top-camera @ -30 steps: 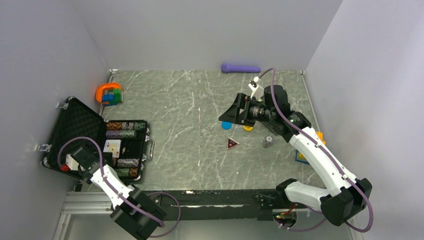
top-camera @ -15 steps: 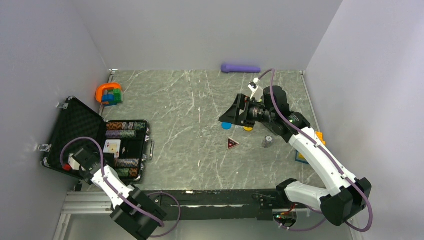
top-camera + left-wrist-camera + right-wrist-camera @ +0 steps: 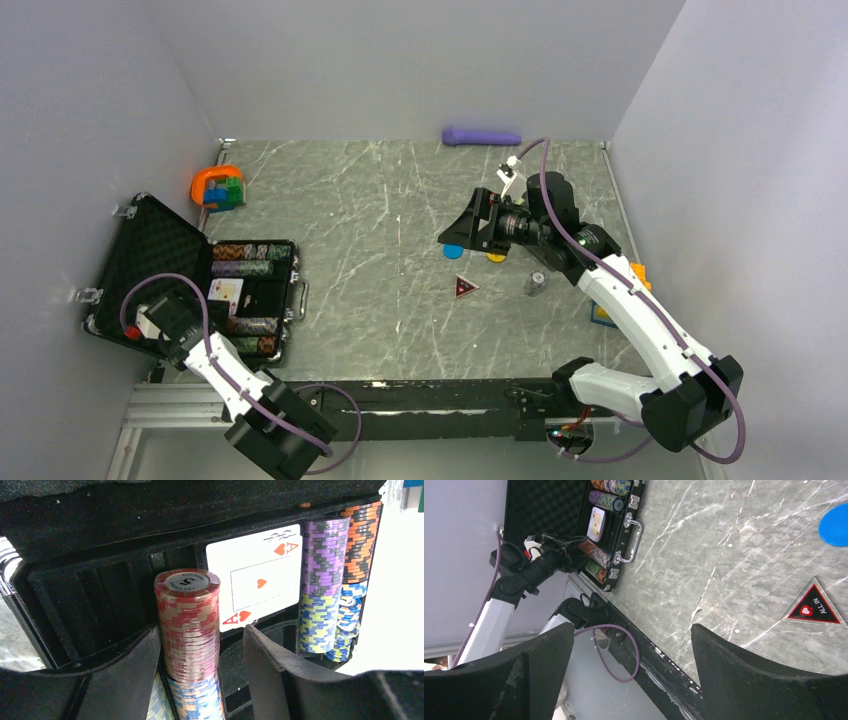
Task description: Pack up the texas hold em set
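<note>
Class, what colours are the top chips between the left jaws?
Top chips: red and tan; left wrist view.

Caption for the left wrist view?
Left gripper open around a red chip stack in the case, beside the ace of hearts.

The playing card (image 3: 255, 577) lying in the case is the ace of hearts. It bears a red "A" with a small heart under it in the upper right corner, the same pair turned round in the lower left corner, and a single red heart in a thin frame at its middle. The top chip of the red chip stack (image 3: 187, 625) carries what looks like a "5"; the ring of lettering around it is too small to read. The dark red triangle (image 3: 815, 605) reads "ALL IN" beside a red heart.
</note>
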Available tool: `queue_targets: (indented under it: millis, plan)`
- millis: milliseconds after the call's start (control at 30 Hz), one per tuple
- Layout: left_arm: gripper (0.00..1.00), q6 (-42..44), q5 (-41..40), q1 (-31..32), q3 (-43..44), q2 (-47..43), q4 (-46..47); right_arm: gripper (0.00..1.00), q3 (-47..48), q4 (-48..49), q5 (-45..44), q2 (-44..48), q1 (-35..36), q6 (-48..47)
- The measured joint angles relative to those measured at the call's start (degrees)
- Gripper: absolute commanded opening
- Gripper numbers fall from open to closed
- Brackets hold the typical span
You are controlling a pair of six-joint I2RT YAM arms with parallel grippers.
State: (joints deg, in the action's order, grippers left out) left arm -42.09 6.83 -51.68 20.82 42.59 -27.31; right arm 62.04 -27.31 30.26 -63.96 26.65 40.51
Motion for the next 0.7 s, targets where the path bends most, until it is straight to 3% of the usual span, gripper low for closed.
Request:
queue_targets:
  millis: [700]
  plan:
    - [0.79,2.3,-2.3,0.0,1.2,-4.0,-1.8,0.91,-0.2,0.0,-0.3,0.0,0.0,0.0]
